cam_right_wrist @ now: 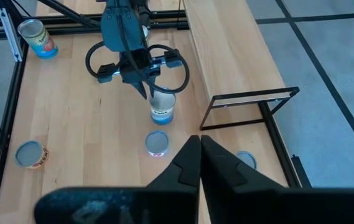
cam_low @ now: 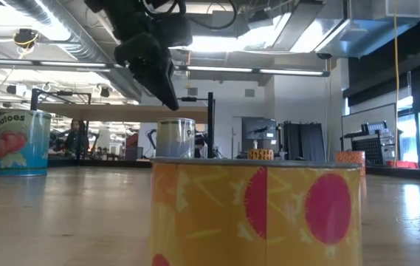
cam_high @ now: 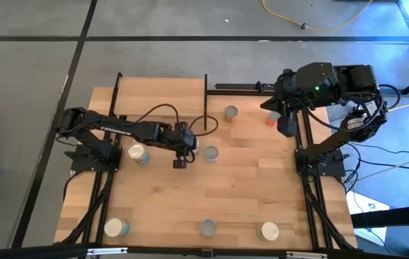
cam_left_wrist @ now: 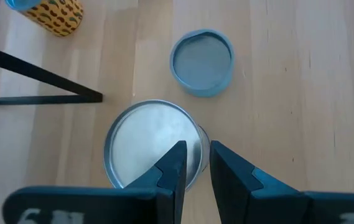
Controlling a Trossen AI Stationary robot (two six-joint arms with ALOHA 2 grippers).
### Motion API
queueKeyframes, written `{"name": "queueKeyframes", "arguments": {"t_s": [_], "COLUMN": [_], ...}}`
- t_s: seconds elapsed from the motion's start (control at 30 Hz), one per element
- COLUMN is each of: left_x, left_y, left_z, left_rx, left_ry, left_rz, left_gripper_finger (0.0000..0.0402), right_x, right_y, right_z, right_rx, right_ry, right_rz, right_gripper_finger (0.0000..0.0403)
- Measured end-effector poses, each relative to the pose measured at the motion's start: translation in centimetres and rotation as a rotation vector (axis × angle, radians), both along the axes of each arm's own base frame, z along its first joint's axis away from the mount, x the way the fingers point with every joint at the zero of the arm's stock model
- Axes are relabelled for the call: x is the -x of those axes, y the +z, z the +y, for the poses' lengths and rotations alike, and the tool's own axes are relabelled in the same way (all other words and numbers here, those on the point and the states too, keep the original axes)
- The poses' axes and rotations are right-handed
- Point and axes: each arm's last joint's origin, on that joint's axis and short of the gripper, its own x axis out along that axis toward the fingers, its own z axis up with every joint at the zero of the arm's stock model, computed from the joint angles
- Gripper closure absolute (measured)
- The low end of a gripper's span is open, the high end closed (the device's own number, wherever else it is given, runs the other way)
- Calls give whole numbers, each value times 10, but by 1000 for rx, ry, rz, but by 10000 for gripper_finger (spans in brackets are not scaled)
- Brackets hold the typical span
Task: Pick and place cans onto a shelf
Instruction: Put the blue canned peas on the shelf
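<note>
Far left, near the tabletop (cam_high: 247,187) edge: cream-top can (cam_high: 138,153), upright, beside the left arm's base. Front-left can (cam_high: 116,227) stands at the near edge, well apart from it.

Shelf (cam_high: 161,97): light board at the back left, with a black post at each end. Every can in view stands on the tabletop, not on the shelf.

Left tool (cam_left_wrist: 196,148): reached out in front of the shelf's right end and pointing down over the silver-top can (cam_left_wrist: 139,143). Fingers slightly spread with a narrow gap, nothing between them. In the low view the tips hang just above the can's lid, not touching. From the wrist, the fingers sit over the can's rim rather than its middle.

Blue-top can (cam_high: 210,153): just beside the silver-top can on its right, apart from it, upright.

Front-middle can (cam_high: 208,229): at the near edge, yellow label with red discs in the low view.

Orange-label can (cam_high: 231,113): just right of the shelf's right post, toward the back.

Front-right can (cam_high: 269,231): near edge, cream top.

Red can (cam_high: 271,119): near the right edge, toward the back.

Right tool (cam_right_wrist: 200,149): raised above the tabletop's right edge, near the red can, fingers pressed together, holding nothing.
</note>
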Motion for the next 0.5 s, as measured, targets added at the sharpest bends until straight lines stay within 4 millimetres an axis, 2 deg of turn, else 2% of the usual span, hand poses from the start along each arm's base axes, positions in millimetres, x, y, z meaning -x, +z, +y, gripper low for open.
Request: {"name": "queueKeyframes", "arguments": {"t_s": [0.5], "left_x": [-2], "left_y": [-6], "left_z": [3], "left_rx": [65], "left_ry": [14], "left_rz": [10], "left_gripper_finger": [339], "right_x": [0], "right_y": [0], "right_z": [0], "right_rx": [4], "right_ry": [1], "right_rz": [1], "right_gripper_finger": [392]}}
